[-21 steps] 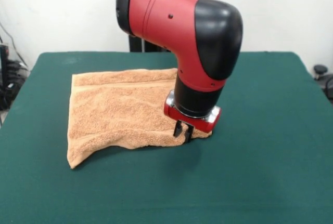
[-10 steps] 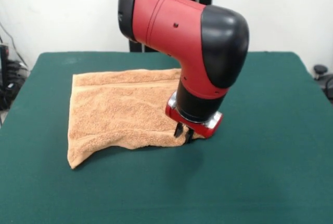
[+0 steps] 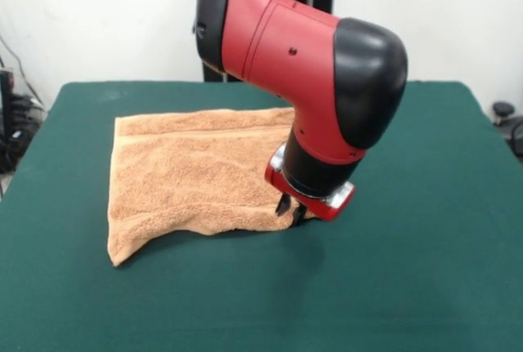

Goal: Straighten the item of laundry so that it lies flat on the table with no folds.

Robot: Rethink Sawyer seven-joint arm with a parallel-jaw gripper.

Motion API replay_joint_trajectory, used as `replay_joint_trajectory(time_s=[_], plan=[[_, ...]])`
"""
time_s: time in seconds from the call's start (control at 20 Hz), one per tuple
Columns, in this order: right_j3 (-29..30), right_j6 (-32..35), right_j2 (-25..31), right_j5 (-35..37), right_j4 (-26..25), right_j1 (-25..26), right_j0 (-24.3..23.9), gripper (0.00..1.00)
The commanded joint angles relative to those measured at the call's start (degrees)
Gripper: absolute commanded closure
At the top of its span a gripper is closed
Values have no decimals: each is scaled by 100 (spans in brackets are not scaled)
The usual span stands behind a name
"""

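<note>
Down at the towel's corner, the gripper (image 3: 291,209) is seen with its dark fingertips set close together on the near right corner of the towel (image 3: 192,176); the fingers appear pinched on the cloth edge there, though the narrow gap between them cannot be made out clearly. Above the fingertips, a red wrist flange with a silver ring is carried under a black collar, and the bulky red and black arm (image 3: 310,58) is brought down from above, so that the towel's far right corner and part of its right edge are hidden behind it. The towel is a light orange-tan terry cloth with a looped, nubby pile, and a woven band is visible along its far edge. It is spread left of the table's middle, roughly square but not flat: the near edge is rolled under in a soft fold, and the near left corner is drawn out to a point. The table (image 3: 409,270) is covered by a smooth dark green cloth. Cables (image 3: 12,131) are visible beyond the left edge, and a dark object (image 3: 502,111) beyond the right.
</note>
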Motion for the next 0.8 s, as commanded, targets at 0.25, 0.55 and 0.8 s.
replay_joint_trajectory(time_s=[0.25, 0.55, 0.8], plan=[[-270, 1822, 1124, -62, 601, -269, 462, 100], [149, 1479, 1156, 211, 481, -717, 411, 100], [172, 1499, 1185, 221, 429, -823, 393, 100]])
